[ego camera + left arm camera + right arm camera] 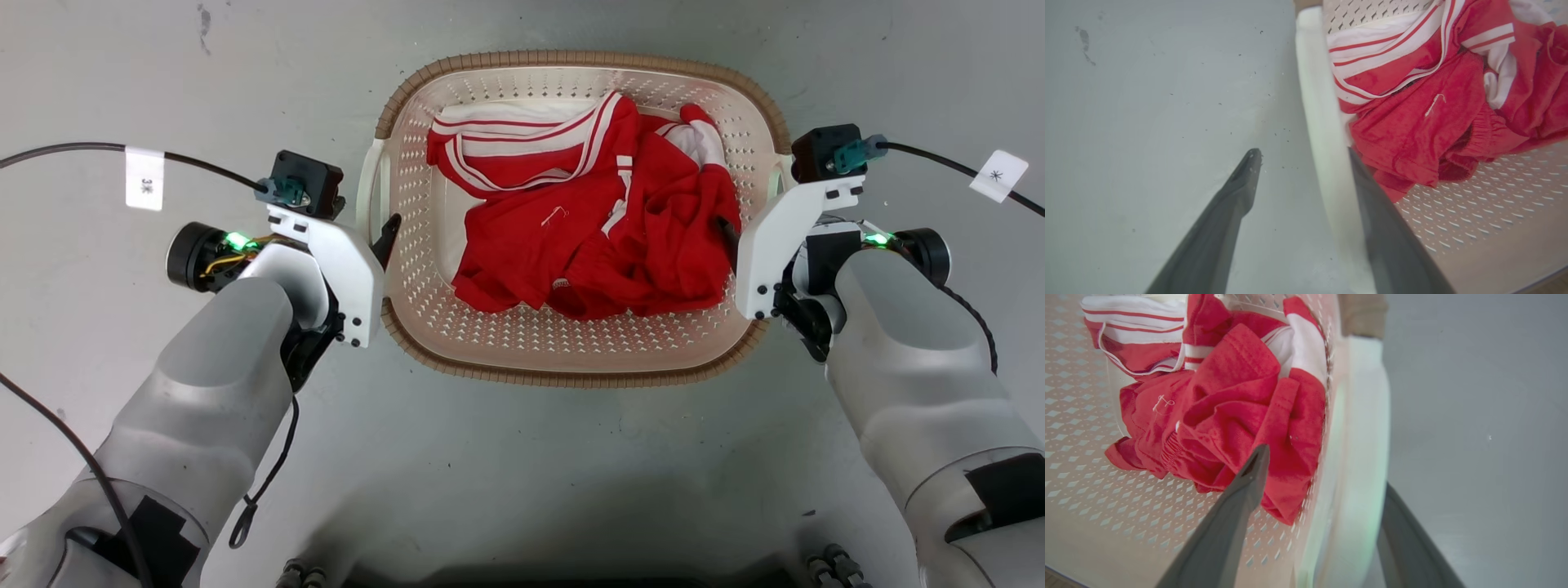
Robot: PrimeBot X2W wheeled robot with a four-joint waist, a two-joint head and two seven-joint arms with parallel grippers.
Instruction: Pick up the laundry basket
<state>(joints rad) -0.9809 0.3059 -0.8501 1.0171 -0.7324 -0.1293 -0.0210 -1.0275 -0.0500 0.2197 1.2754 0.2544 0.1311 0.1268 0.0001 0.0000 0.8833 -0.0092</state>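
The laundry basket (571,377), cream with a brown woven-look rim, stands on the grey floor in the middle of the head view. Red and white clothes (604,237) lie inside it. My left gripper (380,237) is open at the basket's left white handle (1314,102); in the left wrist view one finger (1241,183) is outside over the floor and the other (1372,204) inside the wall, with a gap to the handle. My right gripper (747,224) is open astride the right handle (1363,416), one finger (1245,490) inside by the red cloth, one (1404,531) outside.
Black cables with white tags (145,178) (998,175) trail from both wrists over the bare grey floor (522,474). The robot's dark base (555,576) shows at the bottom edge. A dark scuff (202,20) marks the floor at the far left.
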